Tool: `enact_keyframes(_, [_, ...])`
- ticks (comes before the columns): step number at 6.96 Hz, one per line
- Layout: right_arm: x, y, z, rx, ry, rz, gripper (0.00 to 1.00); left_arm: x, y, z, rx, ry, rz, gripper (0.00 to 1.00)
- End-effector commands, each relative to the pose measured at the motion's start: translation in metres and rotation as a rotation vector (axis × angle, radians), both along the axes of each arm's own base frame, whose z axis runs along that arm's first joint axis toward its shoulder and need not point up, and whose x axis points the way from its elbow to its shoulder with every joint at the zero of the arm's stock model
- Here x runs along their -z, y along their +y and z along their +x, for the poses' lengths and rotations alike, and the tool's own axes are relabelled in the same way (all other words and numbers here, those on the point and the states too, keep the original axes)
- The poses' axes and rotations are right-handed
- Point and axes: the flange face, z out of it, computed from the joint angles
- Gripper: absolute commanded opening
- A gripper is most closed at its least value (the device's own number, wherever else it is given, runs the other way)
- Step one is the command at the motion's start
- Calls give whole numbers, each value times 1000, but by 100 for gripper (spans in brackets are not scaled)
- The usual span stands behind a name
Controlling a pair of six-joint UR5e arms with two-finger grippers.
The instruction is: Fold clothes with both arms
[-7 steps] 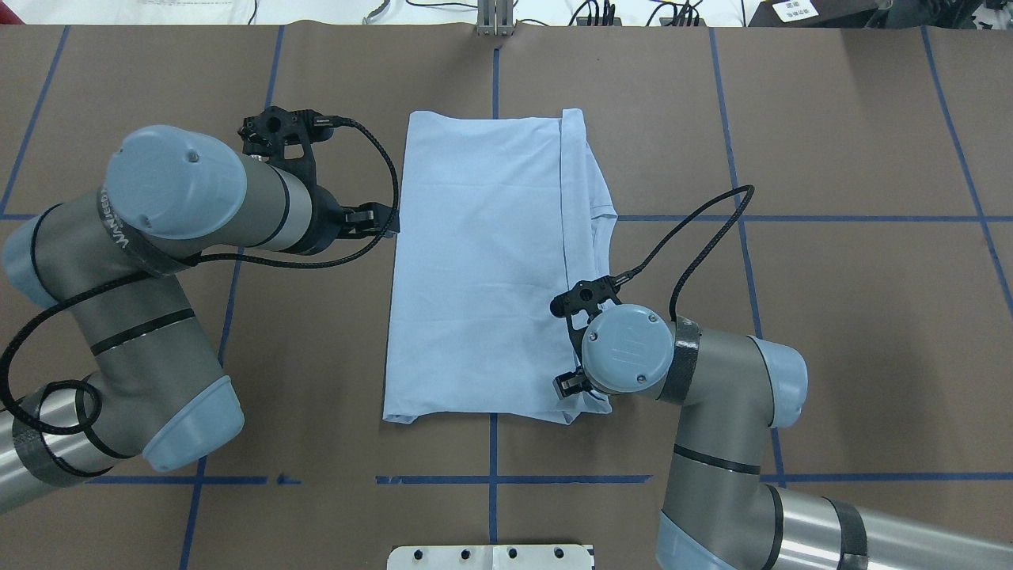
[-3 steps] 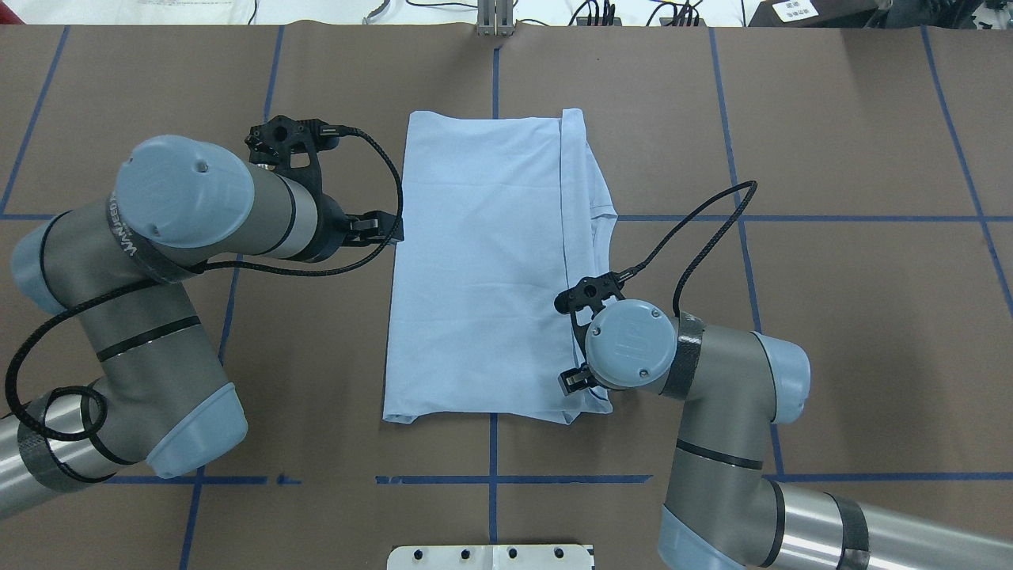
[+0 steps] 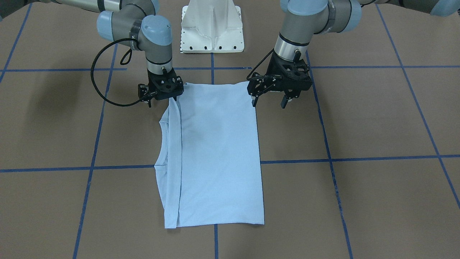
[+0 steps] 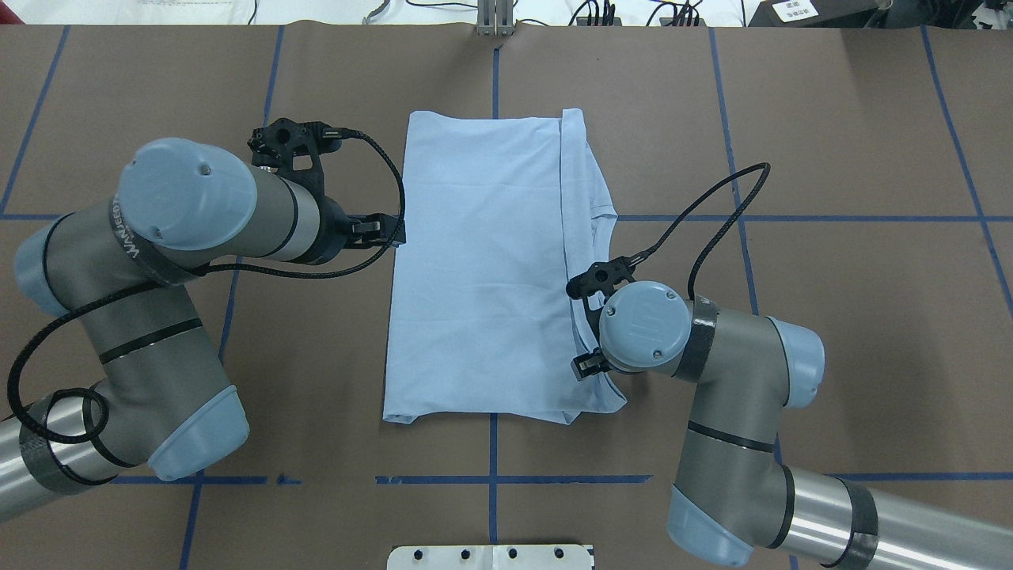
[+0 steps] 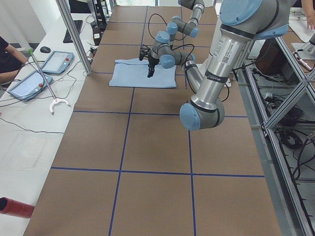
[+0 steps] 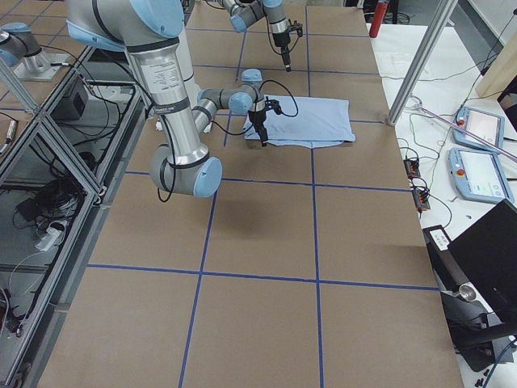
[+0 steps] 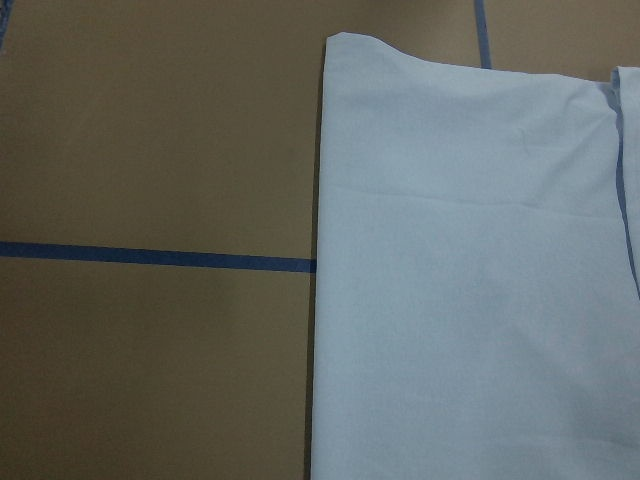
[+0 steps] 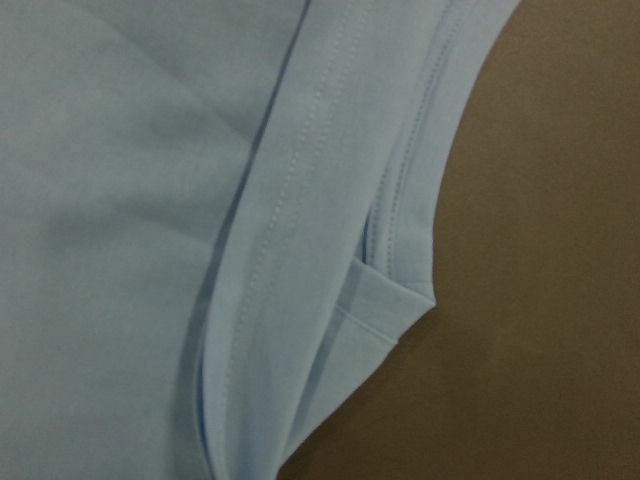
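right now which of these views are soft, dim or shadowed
Right wrist view: dim and slightly soft, so close that the T-shirt fills most of it, though the hem stitching still reads. Left wrist view: sharper, with a thin shadow along the shirt's edge on the table. Overhead view: even light, no glare on the shirt.

1. Black band (image 4: 130,236) on L arm (image 4: 261,210): white lettering, starts approx. "WAV…", rest unclear.
2. Joint cap (image 4: 643,324) on R arm (image 4: 728,396): embossed logo, prob. "UR".
3. Sticker (image 5: 223,46), L arm: print too small.
4. White tag (image 4: 794,9), desk's far edge: illegible.
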Motion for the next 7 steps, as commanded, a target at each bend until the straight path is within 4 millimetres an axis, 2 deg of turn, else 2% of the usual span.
enact_keyframes(1, [-23,-19,23,14,39,20,100,2,7,7,-7,8,-9,100])
enact_keyframes(2, [-42,-27,37,15,67,19,100,5,10,10,-11,13,-10,100])
enact_keyframes(4, [-24,-55,70,5,13,-5,100,5,10,10,-12,14,-11,100])
enact_keyframes(6, [19,-61,58,10,-56,0,100,3,10,10,-14,10,-10,100])
enact_keyframes(7, [36,-64,40,17,-70,5,100,0,9,9,-14,7,-10,100])
